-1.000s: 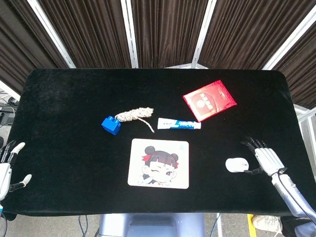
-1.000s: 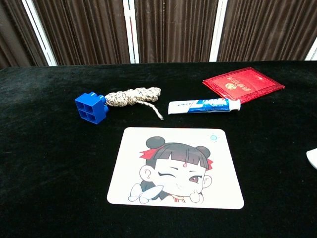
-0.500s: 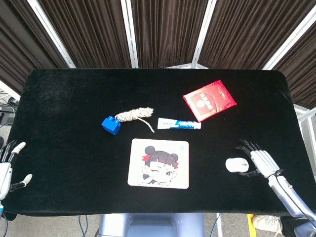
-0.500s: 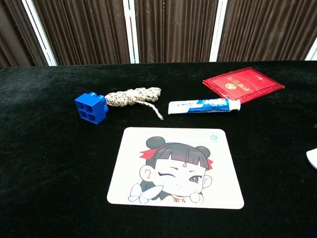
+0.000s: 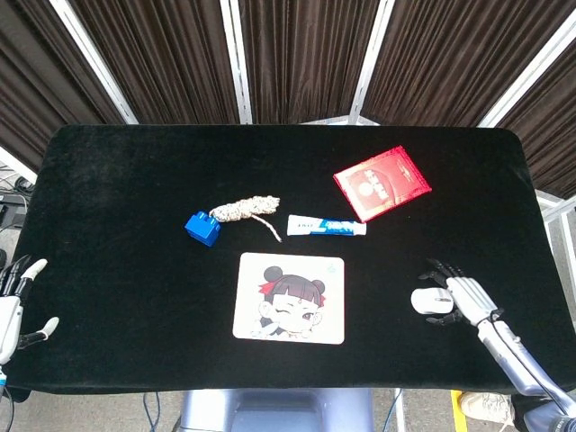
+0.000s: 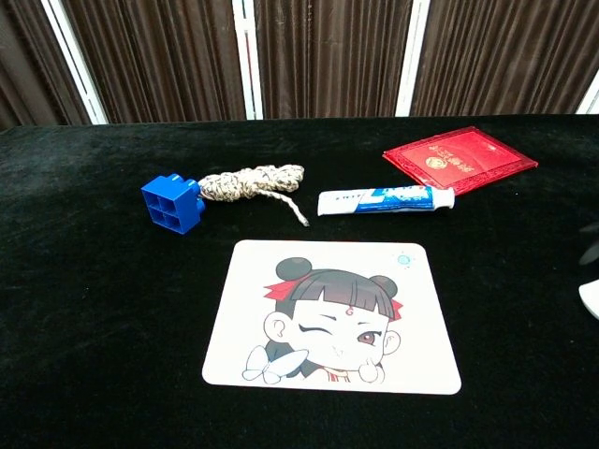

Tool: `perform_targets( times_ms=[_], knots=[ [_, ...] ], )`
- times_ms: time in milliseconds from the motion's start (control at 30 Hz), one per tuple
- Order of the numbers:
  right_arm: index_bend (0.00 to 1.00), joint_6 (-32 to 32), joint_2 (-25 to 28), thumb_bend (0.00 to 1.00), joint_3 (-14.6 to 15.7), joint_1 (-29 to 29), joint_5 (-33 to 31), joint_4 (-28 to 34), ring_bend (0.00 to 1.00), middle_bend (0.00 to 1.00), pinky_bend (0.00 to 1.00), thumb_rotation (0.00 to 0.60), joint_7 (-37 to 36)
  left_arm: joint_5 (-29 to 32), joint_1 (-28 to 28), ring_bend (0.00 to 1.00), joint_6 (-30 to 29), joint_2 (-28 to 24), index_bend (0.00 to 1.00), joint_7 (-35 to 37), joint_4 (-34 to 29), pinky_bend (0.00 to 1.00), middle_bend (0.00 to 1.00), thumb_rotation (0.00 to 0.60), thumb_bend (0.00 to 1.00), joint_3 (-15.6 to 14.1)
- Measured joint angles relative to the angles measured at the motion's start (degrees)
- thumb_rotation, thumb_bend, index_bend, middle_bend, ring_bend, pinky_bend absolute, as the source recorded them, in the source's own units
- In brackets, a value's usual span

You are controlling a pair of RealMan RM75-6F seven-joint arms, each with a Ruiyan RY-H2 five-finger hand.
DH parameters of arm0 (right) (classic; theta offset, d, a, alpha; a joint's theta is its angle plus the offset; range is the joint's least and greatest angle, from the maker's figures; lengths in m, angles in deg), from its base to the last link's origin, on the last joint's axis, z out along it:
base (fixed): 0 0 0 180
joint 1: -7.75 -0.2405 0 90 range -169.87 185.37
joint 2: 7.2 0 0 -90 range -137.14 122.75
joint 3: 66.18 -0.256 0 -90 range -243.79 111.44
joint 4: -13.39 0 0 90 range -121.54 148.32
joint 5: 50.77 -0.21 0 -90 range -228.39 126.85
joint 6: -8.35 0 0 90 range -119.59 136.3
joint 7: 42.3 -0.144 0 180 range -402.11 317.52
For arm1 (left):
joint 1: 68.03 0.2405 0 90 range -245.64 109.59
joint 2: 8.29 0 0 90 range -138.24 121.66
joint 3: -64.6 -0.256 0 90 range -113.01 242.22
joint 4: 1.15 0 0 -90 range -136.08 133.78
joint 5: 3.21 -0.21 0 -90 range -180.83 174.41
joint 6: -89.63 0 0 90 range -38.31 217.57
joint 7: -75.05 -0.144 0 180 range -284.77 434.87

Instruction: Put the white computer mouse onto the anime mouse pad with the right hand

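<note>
The white computer mouse (image 5: 429,300) lies on the black table to the right of the anime mouse pad (image 5: 290,298), about a hand's width away. My right hand (image 5: 461,297) is at the mouse's right end, fingers spread and reaching along both sides of it; whether they grip it I cannot tell. In the chest view only a sliver of the mouse (image 6: 591,297) shows at the right edge, with dark fingertips (image 6: 591,230) just above it. Nothing lies on the mouse pad (image 6: 334,317). My left hand (image 5: 14,304) hovers at the table's left edge, fingers apart, holding nothing.
Behind the pad lie a blue brick (image 5: 202,228), a coiled rope (image 5: 243,209) and a toothpaste tube (image 5: 326,226). A red booklet (image 5: 382,182) sits further back on the right. The table's front edge (image 5: 297,385) runs just below the pad.
My right hand has moved left and its fingers now stand on either side of the mouse; its fingertips have entered the chest view's right edge. The mouse and the left hand have not moved.
</note>
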Motion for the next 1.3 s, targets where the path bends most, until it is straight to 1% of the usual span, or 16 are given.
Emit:
perform_targets(
  times_ms=[200,333,433,500,567,633,700,767,800,900,1000,1300],
  knots=[
    [0.28,0.88,-0.21,0.06,0.12,-0.05,-0.67,-0.28,0.00,0.05,0.00,0.600,0.62,0.02,-0.01,0.00,0.00,-0.02,0.12,-0.01,-0.04,0.00,0.00,0.600,0.25,-0.03],
    [0.29,1.52,-0.23,0.08,0.40,-0.14,-0.79,-0.42,0.00,0.07,0.00,0.600,1.03,0.00,-0.01,0.00,0.02,-0.05,0.14,0.11,-0.03,0.00,0.00,0.600,0.25,-0.05],
    [0.36,1.81,-0.22,0.11,0.60,-0.27,-0.77,-0.55,0.00,0.12,0.00,0.600,1.59,0.01,-0.02,0.00,0.03,-0.06,0.15,0.14,-0.04,0.00,0.00,0.600,0.25,-0.05],
    [0.44,1.72,-0.27,0.12,0.57,-0.29,-0.85,-0.58,0.00,0.17,0.00,0.600,1.91,-0.01,-0.03,0.00,0.03,-0.08,0.15,0.19,-0.05,0.00,0.00,0.600,0.25,-0.06],
    [0.50,1.51,-0.32,0.13,0.49,-0.29,-0.95,-0.61,0.00,0.22,0.01,0.600,2.16,-0.03,-0.02,0.00,0.02,-0.08,0.15,0.22,-0.04,0.00,0.00,0.600,0.25,-0.08],
    [0.54,1.19,-0.36,0.14,0.50,-0.26,-0.89,-0.68,0.03,0.29,0.10,0.600,2.31,-0.04,-0.01,0.00,0.00,-0.07,0.15,0.26,-0.03,0.00,0.00,0.600,0.25,-0.08],
    [0.57,0.56,-0.43,0.14,0.50,-0.21,-0.67,-0.86,0.13,0.39,0.30,0.600,2.55,-0.04,-0.03,0.00,0.00,-0.07,0.15,0.29,-0.03,0.00,0.00,0.600,0.25,-0.07],
    [0.59,-0.16,-0.54,0.14,0.48,-0.17,-0.44,-1.20,0.22,0.47,0.43,0.600,2.84,-0.05,-0.04,0.00,0.01,-0.07,0.16,0.31,-0.01,0.00,0.00,0.600,0.25,-0.08],
    [0.59,-0.63,-0.68,0.14,0.50,-0.12,-0.26,-1.52,0.27,0.50,0.48,0.600,3.06,-0.06,-0.03,0.00,0.01,-0.08,0.16,0.36,-0.01,0.00,0.00,0.600,0.25,-0.08],
    [0.62,-1.35,-1.01,0.14,0.58,-0.01,0.08,-2.19,0.34,0.55,0.57,0.600,3.52,-0.10,-0.03,0.00,0.00,-0.09,0.16,0.52,0.03,0.00,0.00,0.600,0.25,-0.10],
    [0.65,-1.36,-1.05,0.14,0.68,0.00,0.13,-2.29,0.38,0.57,0.62,0.600,3.90,-0.15,-0.03,0.00,0.02,-0.12,0.16,0.72,0.08,0.00,0.00,0.600,0.25,-0.12],
    [0.65,-2.65,-0.58,0.14,0.64,-0.39,0.78,-2.30,0.38,0.58,0.62,0.600,4.57,-0.22,-0.02,0.00,0.01,-0.13,0.16,0.89,0.11,0.00,0.00,0.600,0.25,-0.15]
  ],
)
